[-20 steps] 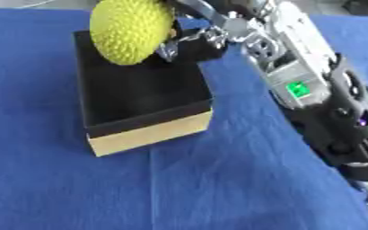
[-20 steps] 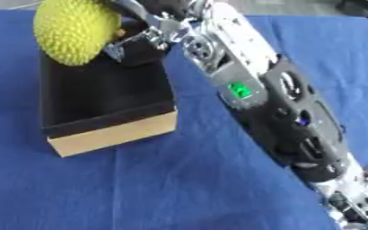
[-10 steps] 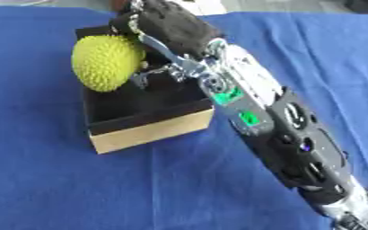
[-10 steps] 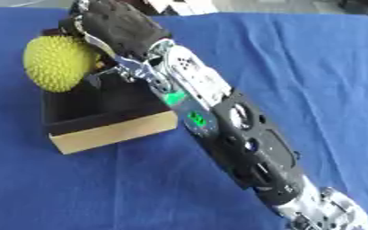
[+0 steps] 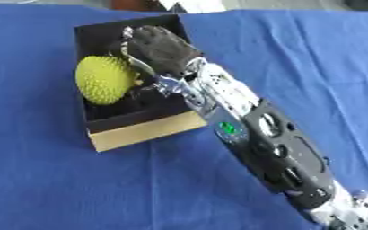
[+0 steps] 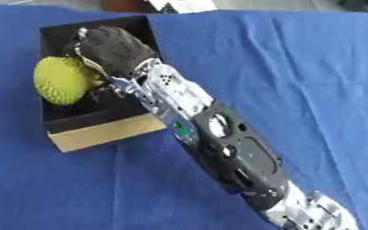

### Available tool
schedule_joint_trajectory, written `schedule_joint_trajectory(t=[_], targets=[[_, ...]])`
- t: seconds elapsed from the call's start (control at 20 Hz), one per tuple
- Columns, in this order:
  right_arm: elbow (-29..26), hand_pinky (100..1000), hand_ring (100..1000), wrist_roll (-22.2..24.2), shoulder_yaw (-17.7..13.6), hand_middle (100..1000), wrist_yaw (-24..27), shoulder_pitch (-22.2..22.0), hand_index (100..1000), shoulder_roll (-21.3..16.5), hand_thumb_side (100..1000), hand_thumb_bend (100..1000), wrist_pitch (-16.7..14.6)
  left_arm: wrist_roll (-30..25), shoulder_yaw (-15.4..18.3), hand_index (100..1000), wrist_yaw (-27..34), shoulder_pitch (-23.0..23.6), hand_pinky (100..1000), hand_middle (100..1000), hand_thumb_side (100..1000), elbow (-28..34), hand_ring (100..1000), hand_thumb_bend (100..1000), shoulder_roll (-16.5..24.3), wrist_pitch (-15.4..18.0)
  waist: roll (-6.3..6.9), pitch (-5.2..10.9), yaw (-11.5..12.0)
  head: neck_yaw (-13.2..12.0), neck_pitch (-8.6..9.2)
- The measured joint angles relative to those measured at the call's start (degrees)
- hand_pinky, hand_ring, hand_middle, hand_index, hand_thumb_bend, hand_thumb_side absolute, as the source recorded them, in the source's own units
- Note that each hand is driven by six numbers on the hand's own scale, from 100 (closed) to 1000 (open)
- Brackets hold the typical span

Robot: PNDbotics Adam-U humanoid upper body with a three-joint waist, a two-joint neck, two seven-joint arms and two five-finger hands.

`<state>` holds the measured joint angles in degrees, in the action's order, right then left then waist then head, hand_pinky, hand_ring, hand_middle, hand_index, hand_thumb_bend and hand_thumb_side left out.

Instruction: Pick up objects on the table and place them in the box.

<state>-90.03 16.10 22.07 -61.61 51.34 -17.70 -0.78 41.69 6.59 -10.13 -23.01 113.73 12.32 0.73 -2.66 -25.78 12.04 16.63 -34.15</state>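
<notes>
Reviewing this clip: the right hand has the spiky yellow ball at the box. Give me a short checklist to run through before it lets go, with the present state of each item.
1. Ball over the opening: the yellow ball sits at the left wall of the box, partly over the rim. Not ok.
2. Hand on the ball: the right hand is curled beside it. Ok.
3. Ball resting on the box floor: hidden by the ball and hand. Cannot tell.
4. Room inside the box: the dark interior shows nothing else. Ok.
5. Box flat on the blue cloth: looks level. Ok.
6. Left hand out of the way: not in view. Cannot tell.
</notes>
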Motion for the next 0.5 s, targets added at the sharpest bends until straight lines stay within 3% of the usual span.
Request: schedule_joint_trajectory(t=[0.3, 0.5], targets=[[-0.7, 574, 417, -1.0, -1.9, 433, 6.4, 0.8, 660, 0.2, 100, 100, 3.5, 0.0, 0.0, 673, 0.0, 0.1, 519, 676, 735, 0.0, 695, 875, -0.2, 0.0, 0.0, 0.0, -0.1, -0.3, 0.0], [-2.3, 576, 419, -0.9, -3.7, 433, 10.9, 2.9, 659, -1.8, 100, 100, 5.3, -0.1, 0.0, 673, 0.0, 0.1, 519, 674, 736, 0.0, 695, 876, -0.2, -0.1, 0.0, 0.0, -0.1, -0.8, -0.18]])
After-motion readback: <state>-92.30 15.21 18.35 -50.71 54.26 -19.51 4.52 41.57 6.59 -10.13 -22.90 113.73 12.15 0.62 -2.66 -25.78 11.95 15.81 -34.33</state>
